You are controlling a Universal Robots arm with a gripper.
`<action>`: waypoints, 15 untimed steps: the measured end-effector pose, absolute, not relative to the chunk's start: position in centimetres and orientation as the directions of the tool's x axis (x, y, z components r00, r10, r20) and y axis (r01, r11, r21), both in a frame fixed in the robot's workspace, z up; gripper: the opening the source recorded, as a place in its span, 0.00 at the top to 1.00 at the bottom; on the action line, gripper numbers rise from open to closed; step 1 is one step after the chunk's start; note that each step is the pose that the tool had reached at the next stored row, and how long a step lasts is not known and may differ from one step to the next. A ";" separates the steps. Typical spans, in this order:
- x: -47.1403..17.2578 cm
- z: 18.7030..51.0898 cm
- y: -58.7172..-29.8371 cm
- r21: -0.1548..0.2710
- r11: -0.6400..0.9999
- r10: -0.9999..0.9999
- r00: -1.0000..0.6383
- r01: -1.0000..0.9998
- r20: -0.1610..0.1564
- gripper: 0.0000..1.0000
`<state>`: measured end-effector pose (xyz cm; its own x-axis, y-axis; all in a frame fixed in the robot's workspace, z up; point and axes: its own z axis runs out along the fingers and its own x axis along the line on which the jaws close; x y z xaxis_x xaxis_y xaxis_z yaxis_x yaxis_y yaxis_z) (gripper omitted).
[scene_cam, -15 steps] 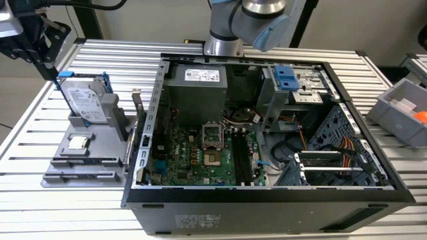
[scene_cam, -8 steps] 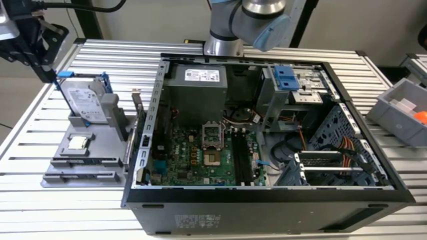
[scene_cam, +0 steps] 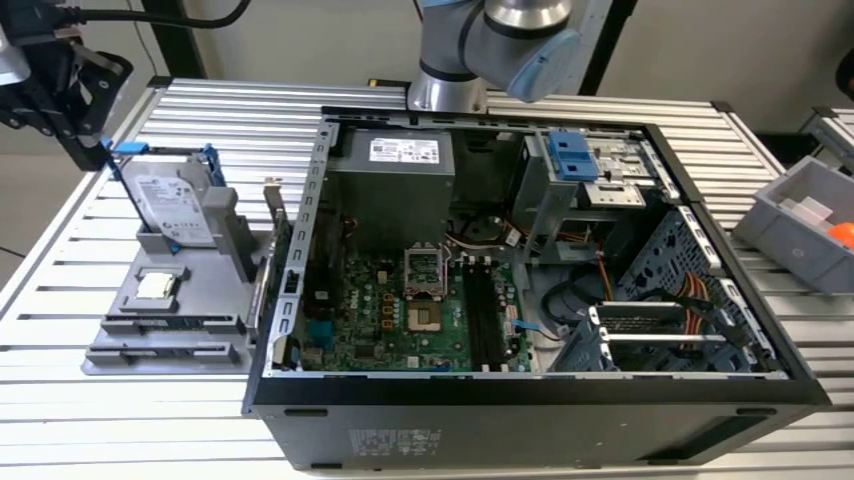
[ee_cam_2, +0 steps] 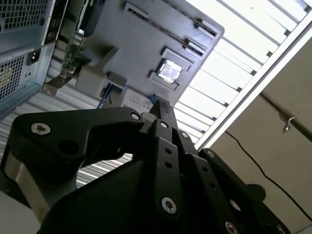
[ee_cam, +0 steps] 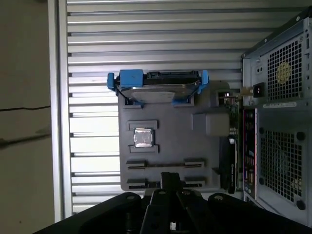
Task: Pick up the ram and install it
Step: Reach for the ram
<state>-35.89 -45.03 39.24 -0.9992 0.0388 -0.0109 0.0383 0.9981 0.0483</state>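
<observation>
Far upper left of the exterior view, the gripper hangs over the slatted table. In both wrist views its fingers meet at one narrow tip, pressed together with nothing between them. Just right of it the gray holder carries the hard drive, upright in its blue-handled frame. The processor chip lies flat below that. Below the chip sits the ram – a thin blue-green strip on edge in the holder's slot, lower left of the frame, well apart from the gripper. In the first wrist view the ram is a fine line between two dark clips, near the gripper tip. Moving to centre – the open computer case holds the green motherboard, with its black memory slots running beside the processor socket. Far right, a gray bin sits at the table's edge.
</observation>
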 end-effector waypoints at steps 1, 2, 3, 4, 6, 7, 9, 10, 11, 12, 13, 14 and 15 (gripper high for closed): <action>-35.9 39.3 -45.1 0.048 0.998 0.039 -0.999 0.038 -0.011 1.00; -35.9 39.3 -45.2 0.048 0.998 0.039 -0.999 0.038 -0.011 1.00; -35.9 39.3 -45.4 0.048 0.998 0.039 -0.999 0.038 -0.011 1.00; -35.9 39.3 -45.5 0.048 0.998 0.039 -0.999 0.038 -0.011 1.00; -35.9 39.2 -45.7 0.048 0.998 0.039 -0.999 0.038 -0.011 1.00; -35.9 39.3 -45.8 0.048 0.998 0.039 -0.999 0.038 -0.011 1.00; -35.9 39.2 -46.1 0.048 0.998 0.039 -0.999 0.038 -0.011 1.00; -35.9 39.3 -46.2 0.048 0.998 0.039 -0.999 0.038 -0.011 1.00; -35.9 39.2 -46.4 0.048 0.998 0.039 -0.999 0.038 -0.011 1.00; -35.9 39.3 -46.5 0.048 0.998 0.039 -0.999 0.038 -0.011 1.00; -35.9 39.3 -46.7 0.048 0.998 0.039 -0.999 0.038 -0.011 1.00; -35.9 39.2 -46.8 0.048 0.998 0.039 -0.999 0.038 -0.011 1.00; -35.9 39.3 -46.9 0.048 0.998 0.039 -0.999 0.038 -0.011 1.00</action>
<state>-35.92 -46.90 39.25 -0.9992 0.0388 -0.0108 0.0383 0.9981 0.0482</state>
